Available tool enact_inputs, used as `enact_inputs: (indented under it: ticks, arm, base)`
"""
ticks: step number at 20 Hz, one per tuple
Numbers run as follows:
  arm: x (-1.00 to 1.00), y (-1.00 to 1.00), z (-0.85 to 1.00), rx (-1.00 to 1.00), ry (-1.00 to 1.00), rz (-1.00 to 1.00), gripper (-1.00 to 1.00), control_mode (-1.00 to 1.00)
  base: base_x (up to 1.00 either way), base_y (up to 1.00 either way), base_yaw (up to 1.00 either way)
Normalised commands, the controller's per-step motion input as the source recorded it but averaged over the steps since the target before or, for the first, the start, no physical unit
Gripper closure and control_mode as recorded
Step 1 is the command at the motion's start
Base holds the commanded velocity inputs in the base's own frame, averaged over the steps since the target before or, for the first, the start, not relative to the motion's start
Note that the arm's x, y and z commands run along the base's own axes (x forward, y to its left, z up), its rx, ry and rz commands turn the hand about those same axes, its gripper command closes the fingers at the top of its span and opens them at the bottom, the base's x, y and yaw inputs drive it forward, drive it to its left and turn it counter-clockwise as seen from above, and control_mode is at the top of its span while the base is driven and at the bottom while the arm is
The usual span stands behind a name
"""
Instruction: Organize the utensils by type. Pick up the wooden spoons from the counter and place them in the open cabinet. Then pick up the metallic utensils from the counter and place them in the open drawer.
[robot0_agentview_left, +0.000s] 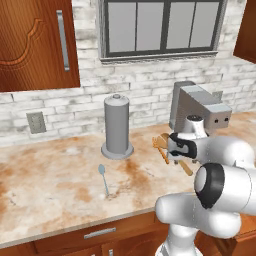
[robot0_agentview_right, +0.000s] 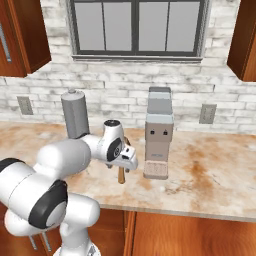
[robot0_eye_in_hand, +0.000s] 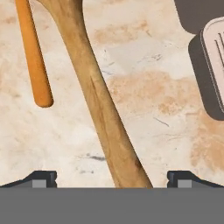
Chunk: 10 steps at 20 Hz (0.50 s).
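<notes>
The gripper (robot0_eye_in_hand: 112, 180) hangs wide open, straddling 1 wooden spoon's handle (robot0_eye_in_hand: 98, 100) on the counter (robot0_eye_in_hand: 148, 87), apparently lining up a grasp.

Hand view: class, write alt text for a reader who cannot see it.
Two wooden spoon handles lie on the marbled counter: a thick brown handle running between the open gripper fingertips, and a slimmer orange handle beside it. A grey appliance base sits at the right edge.

The white arm (robot0_agentview_left: 220, 190) bends forward over the worktop (robot0_agentview_left: 50, 180), near its front edge. Its gripper (robot0_eye_in_hand: 111, 177) points straight down with its two fingers (robot0_eye_in_hand: 41, 177) spread wide apart, holding nothing.
</notes>
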Motion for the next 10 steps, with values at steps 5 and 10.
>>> enact_inputs:
  ticks: [5, 10]
  arm:
    - [0.1, 0.0, -0.45, 0.0, 0.02, 0.02, -1.0, -1.0]
    - [0.04, 0.0, -0.41, 0.0, 0.02, 0.01, -1.0, -1.0]
  base:
    - [0.0, 0.0, 0.0]
    - [0.0, 0.0, 0.0]
